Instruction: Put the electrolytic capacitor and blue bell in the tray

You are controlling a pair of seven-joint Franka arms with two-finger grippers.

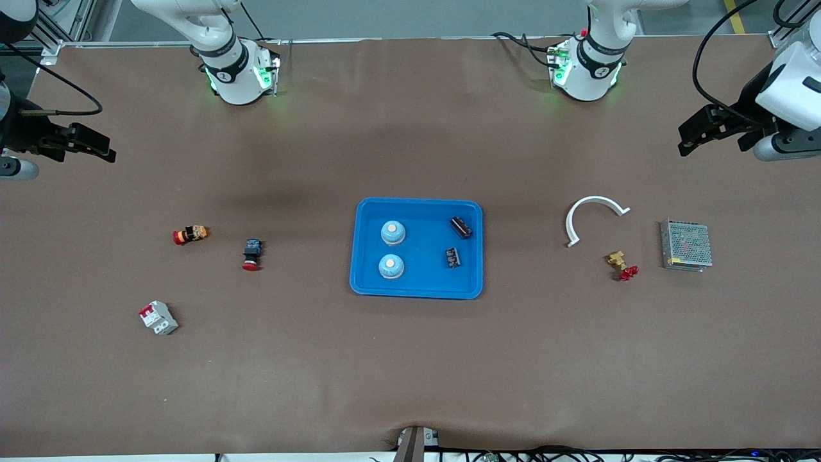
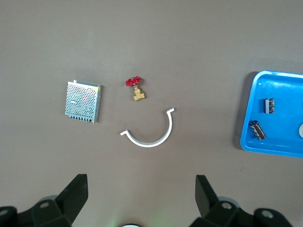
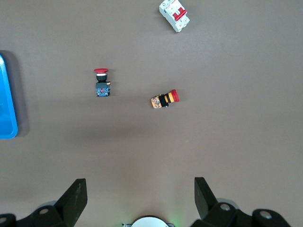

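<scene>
Brown table (image 1: 410, 372) is seen; blue tray (image 1: 367, 282) is placed mid-table, two blue bells (image 1: 392, 233) and two capacitors (image 1: 460, 227) lying inside. Left gripper (image 2: 141, 195) and right gripper (image 3: 140, 195) are held wide open, empty, raised at table ends.

Toward the right arm's end you have:
- breaker: white and red circuit breaker (image 1: 158, 317), nearest the front camera
- push buttons: red-capped blue one (image 1: 252, 255); orange one (image 1: 190, 235)

Toward the left arm's end you have:
- clip: white curved clip (image 1: 594, 215)
- valve: brass valve (image 1: 622, 264), red handle
- supply: metal mesh power supply (image 1: 686, 245)
</scene>
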